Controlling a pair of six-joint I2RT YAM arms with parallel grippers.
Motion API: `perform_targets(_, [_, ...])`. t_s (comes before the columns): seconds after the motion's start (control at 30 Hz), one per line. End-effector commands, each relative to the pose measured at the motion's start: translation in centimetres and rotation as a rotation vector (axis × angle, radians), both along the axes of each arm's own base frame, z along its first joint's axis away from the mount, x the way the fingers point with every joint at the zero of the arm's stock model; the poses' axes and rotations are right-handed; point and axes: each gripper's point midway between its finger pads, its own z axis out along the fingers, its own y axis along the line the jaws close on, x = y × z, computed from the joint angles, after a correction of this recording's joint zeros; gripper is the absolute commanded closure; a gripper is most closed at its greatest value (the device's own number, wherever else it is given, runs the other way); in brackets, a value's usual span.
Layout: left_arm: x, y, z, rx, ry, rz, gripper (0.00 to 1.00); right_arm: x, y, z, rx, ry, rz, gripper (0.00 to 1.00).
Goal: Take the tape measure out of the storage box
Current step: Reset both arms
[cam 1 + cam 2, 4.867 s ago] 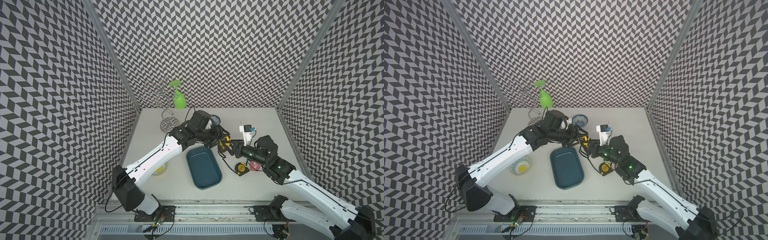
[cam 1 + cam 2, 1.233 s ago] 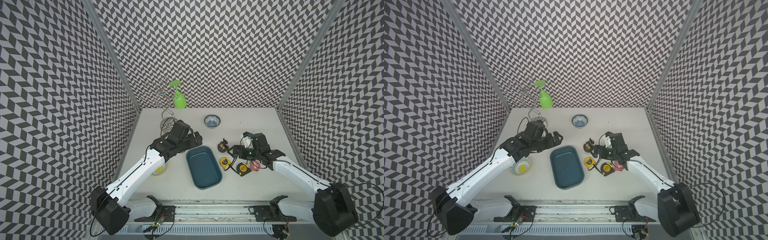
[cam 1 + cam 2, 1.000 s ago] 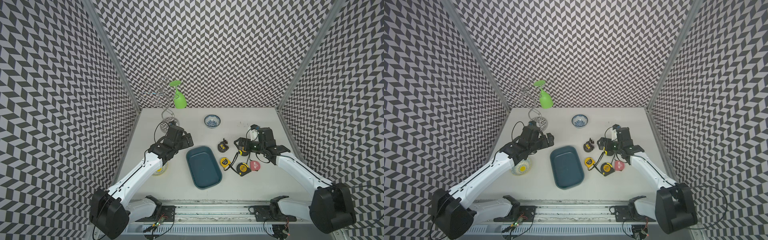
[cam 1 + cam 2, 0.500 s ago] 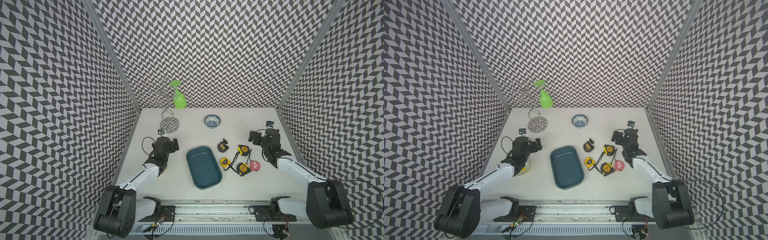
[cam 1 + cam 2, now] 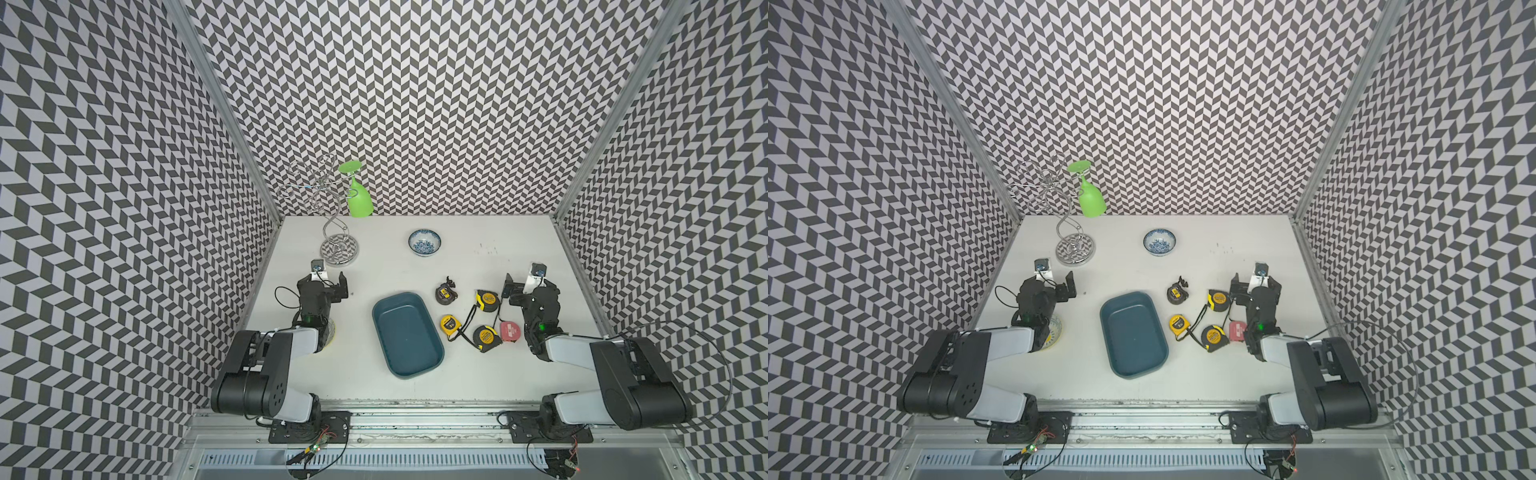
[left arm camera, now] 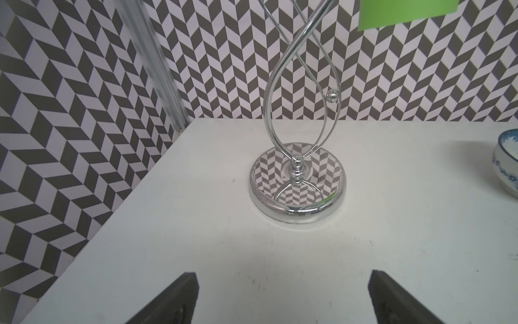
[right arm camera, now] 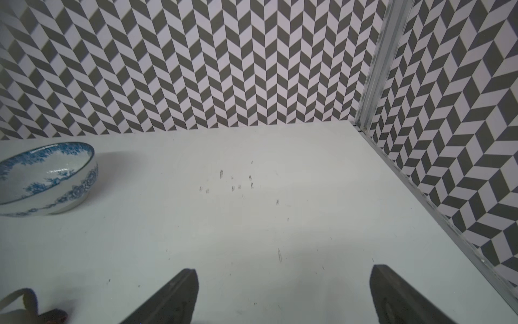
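The storage box (image 5: 407, 336) (image 5: 1133, 336) is a shallow dark teal tray at the middle of the table, with nothing inside it. Several tape measures lie on the table to its right: a black one (image 5: 445, 293), a yellow-and-black one (image 5: 487, 300) (image 5: 1217, 301), a small yellow one (image 5: 449, 324), another yellow-and-black one (image 5: 484, 337) and a pink one (image 5: 510, 331). My right gripper (image 5: 524, 284) (image 7: 283, 272) stands open and empty just right of them. My left gripper (image 5: 330, 282) (image 6: 283, 276) is open and empty, left of the box.
A chrome glass rack (image 5: 338, 249) (image 6: 297, 179) stands at the back left with a green glass (image 5: 359, 199) hanging from it. A blue-and-white bowl (image 5: 424, 242) (image 7: 47, 179) sits at the back middle. A yellow-and-white disc (image 5: 1054, 332) lies under my left arm.
Both arms have drawn back toward the front and folded up. The right gripper has moved off the yellow-and-black tape measure, which now lies on the table right of the box.
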Motion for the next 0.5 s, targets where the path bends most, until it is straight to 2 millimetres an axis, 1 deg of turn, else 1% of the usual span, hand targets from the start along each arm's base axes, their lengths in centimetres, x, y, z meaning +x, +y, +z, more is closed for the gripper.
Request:
perform_targets(0.0, [0.2,-0.5,2.3,0.001,-0.134,-0.057,0.00,-0.4,0.1,3.0,0.011,-0.191,0.023,0.00])
perform_targets(0.03, [0.0,-0.4,2.3,0.000,-0.145,-0.060,0.00,-0.8,0.0,2.5,0.018,-0.203,0.015,0.00])
perform_targets(0.07, [-0.1,-0.4,2.2,-0.012,-0.143,-0.068,0.00,-1.7,0.1,2.1,0.009,-0.221,0.030,0.01])
perform_targets(0.1, [-0.3,-0.3,2.2,-0.017,-0.151,-0.070,0.00,-2.2,0.3,2.7,0.001,-0.267,0.045,0.00])
perform_targets(0.13, [-0.4,-0.3,2.3,-0.021,-0.160,-0.073,0.00,-2.4,0.1,3.0,0.003,-0.283,0.032,0.00])
perform_targets(0.27, [-1.0,0.0,2.0,-0.031,-0.179,-0.075,0.00,-1.4,-1.0,1.9,0.026,-0.195,-0.044,0.00])
perform_targets(0.33, [-1.0,0.0,2.0,-0.032,-0.179,-0.076,0.00,-1.1,-1.6,1.6,0.041,-0.187,-0.085,0.00])
perform_targets(0.37, [-1.0,0.0,1.9,-0.032,-0.178,-0.076,0.00,-1.1,-1.8,1.1,0.038,-0.175,-0.095,0.00])
perform_targets(0.4, [-1.0,0.0,2.0,-0.033,-0.180,-0.076,0.00,-1.1,-1.7,1.7,0.040,-0.199,-0.089,0.00])
perform_targets(0.47, [-1.0,0.0,2.0,-0.032,-0.180,-0.077,0.00,-1.3,-1.6,1.9,0.037,-0.210,-0.084,0.00])
